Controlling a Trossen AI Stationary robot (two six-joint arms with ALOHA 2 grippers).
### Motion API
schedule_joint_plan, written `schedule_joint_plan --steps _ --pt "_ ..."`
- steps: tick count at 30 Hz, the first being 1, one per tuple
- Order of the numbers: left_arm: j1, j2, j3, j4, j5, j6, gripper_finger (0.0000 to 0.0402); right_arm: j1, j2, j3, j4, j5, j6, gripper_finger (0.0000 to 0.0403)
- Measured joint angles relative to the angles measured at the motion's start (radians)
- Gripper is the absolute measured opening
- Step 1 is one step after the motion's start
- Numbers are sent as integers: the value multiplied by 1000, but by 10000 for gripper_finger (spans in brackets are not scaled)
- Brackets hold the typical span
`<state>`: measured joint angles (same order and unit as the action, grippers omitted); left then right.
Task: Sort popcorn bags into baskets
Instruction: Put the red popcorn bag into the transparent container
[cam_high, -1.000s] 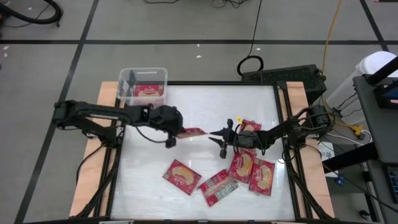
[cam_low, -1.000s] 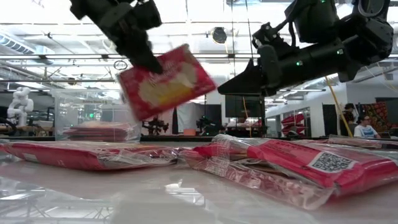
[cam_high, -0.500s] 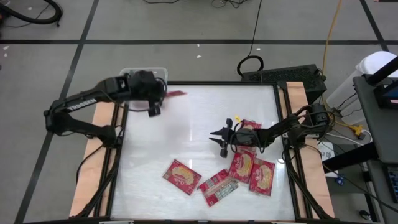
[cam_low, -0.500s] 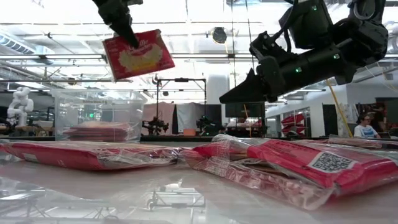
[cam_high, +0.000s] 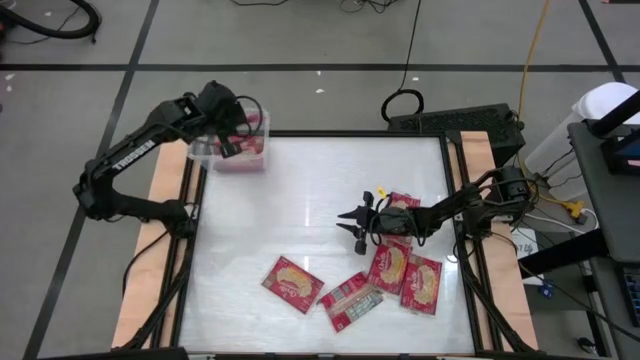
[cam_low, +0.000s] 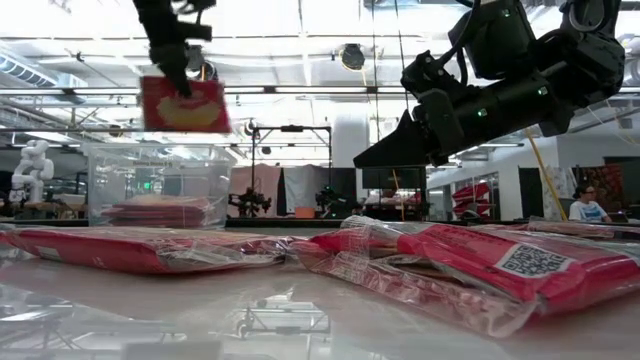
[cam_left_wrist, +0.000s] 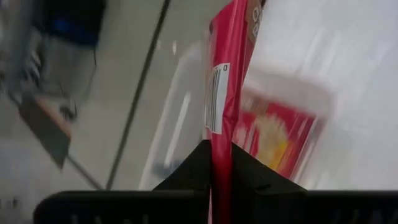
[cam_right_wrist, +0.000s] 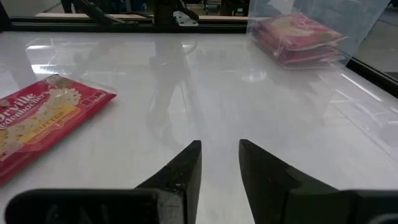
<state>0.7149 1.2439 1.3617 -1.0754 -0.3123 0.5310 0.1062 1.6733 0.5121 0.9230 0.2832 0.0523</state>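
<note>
My left gripper (cam_high: 230, 138) hangs over the clear basket (cam_high: 205, 152) at the table's back left corner, shut on a red popcorn bag (cam_low: 185, 103) that dangles above the basket (cam_low: 160, 185). The left wrist view shows that bag (cam_left_wrist: 221, 118) edge-on between my fingers, with another packet (cam_left_wrist: 273, 134) lying in the basket below. Red packets (cam_low: 160, 212) lie stacked inside it. My right gripper (cam_high: 350, 222) hovers low over the middle of the table, open with nothing between its fingers (cam_right_wrist: 186, 168). Several popcorn bags (cam_high: 293, 283) lie on the front half of the table.
Loose bags lie in a cluster at the right front (cam_high: 405, 272), with one (cam_high: 352, 301) showing its printed back and one (cam_high: 400, 205) under the right arm. Black frame rails border the white table (cam_high: 300, 180). A person (cam_low: 585, 205) sits far behind the table.
My left arm has swung the held popcorn bag from the middle of the table to above the basket at the back left. The right gripper has barely moved.
</note>
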Motion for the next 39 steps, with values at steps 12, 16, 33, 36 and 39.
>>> schedule_joint_plan --steps 12,16,33,36,39 --pt "142 145 0 -122 182 77 38 0 0 0 0 -1 17 102" --pt "168 207 0 -141 187 93 48 0 0 0 0 -1 15 102" --pt "151 294 -1 -56 83 -106 18 0 0 0 -2 1 7 102" --pt "116 293 -10 -55 68 -174 6 0 0 0 -15 1 7 102" --pt "63 291 -30 -28 68 -258 6 0 0 0 -40 8 22 102"
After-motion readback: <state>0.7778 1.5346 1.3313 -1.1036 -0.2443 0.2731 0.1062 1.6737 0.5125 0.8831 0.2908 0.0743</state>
